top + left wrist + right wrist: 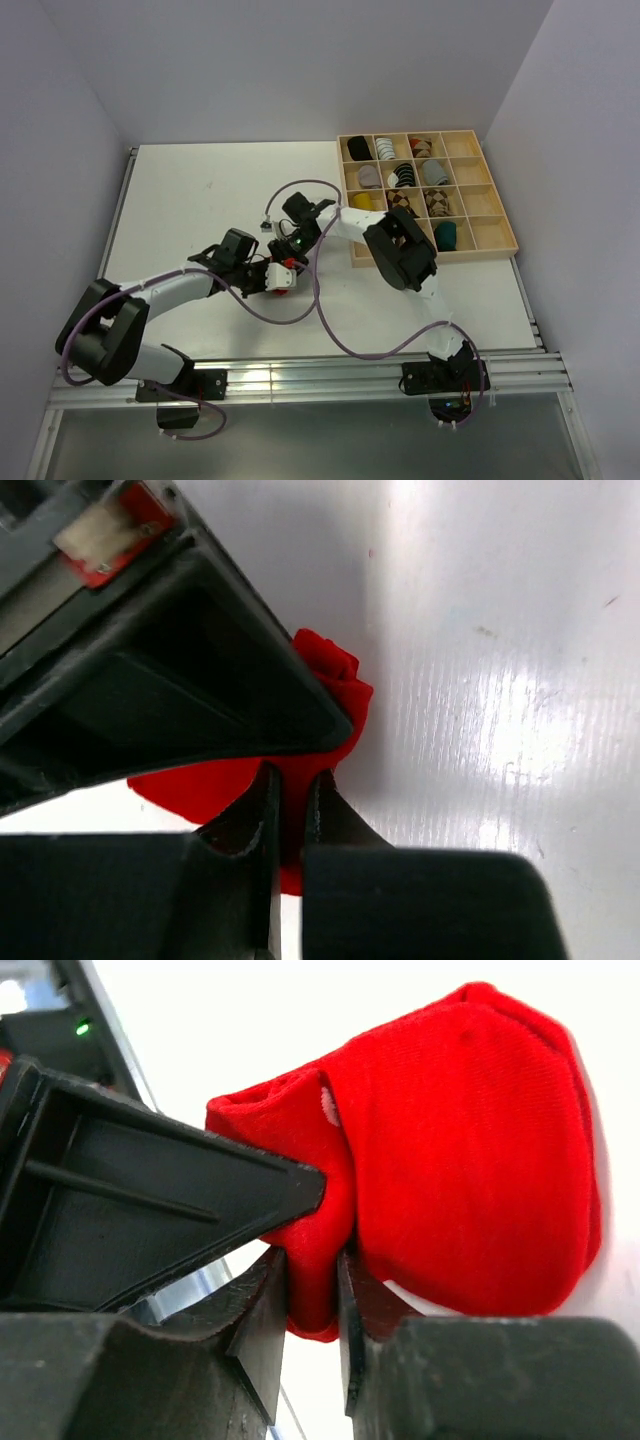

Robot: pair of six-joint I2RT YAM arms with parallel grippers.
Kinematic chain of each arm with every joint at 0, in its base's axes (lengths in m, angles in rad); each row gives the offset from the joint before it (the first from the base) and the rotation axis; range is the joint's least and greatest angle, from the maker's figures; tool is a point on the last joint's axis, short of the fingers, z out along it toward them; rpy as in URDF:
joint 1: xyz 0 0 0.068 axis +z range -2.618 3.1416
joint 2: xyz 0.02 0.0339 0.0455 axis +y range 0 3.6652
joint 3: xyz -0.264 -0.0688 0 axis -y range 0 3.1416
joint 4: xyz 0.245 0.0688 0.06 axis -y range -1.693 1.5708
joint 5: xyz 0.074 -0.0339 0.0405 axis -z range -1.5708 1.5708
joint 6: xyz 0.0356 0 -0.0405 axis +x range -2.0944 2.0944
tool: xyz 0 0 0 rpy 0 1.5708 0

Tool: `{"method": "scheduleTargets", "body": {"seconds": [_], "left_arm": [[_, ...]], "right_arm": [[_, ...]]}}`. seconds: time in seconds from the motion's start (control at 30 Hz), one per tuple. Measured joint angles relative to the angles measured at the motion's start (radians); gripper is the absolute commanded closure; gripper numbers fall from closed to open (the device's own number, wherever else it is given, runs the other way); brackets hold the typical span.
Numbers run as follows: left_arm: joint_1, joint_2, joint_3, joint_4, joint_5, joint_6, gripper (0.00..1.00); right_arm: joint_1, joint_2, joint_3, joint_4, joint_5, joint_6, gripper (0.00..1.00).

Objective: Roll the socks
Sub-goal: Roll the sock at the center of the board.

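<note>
Top external view has one white flat table [200, 200] with two arms meeting near its middle, and one small soft red cloth sock [284, 282] lies on the table between them. It is bunched into a fat lump, not a neat roll yet.

The left gripper [292, 790] is squeezed almost all the way together, with just a thin bit of the red cloth pinched between its fingers. The right gripper [315, 1290] is a little wider and has a thicker fold of the same sock between its fingers. So both have hold of the one sock, very close to each other.

What could go wrong? I think each one has only a small pinch of cloth. If one arm pulls or turns too fast, the fold could slip out and the lump could fall loose again. If they pull apart, the sock could stretch flat. The black fingers are right beside each other, so they might bump. The loopy purple cable [330, 330] hangs above the table near the sock and could snag.

Now the counting. One red sock. Two arms, two grippers. One pale wooden tray [490, 232] at the right, with sixteen little boxes, four by four. I count ten rolled sock bundles [362, 201] in it. The right column's four boxes look bare. The right arm hides part of the bottom row, so I cannot tell what is there.
</note>
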Motion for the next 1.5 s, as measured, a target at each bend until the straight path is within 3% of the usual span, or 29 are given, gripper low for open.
{"method": "scheduleTargets", "body": {"seconds": [0.23,0.6,0.9,1.03,1.2,1.5], "left_arm": [[0.087,0.154,0.196,-0.179,0.200,0.002,0.99],[0.153,0.339,0.414,-0.466,0.274,0.032,1.00],[0.160,0.549,0.630,-0.750,0.344,0.034,1.00],[0.162,0.623,0.695,-0.851,0.373,0.029,1.00],[0.162,0.693,0.739,-0.954,0.397,0.001,1.00],[0.162,0.755,0.769,-1.067,0.392,-0.019,1.00]], "right_arm": [[-0.016,-0.275,-0.309,0.266,0.218,0.148,0.63],[-0.136,-0.668,-0.682,0.519,0.483,0.346,0.59],[-0.012,-1.020,-1.008,0.747,0.728,0.357,0.54],[0.157,-0.994,-1.010,0.803,0.892,0.278,0.53],[0.363,-0.808,-0.916,0.827,1.040,0.159,0.52],[0.494,-0.549,-0.723,0.792,1.205,-0.015,0.50]]}}
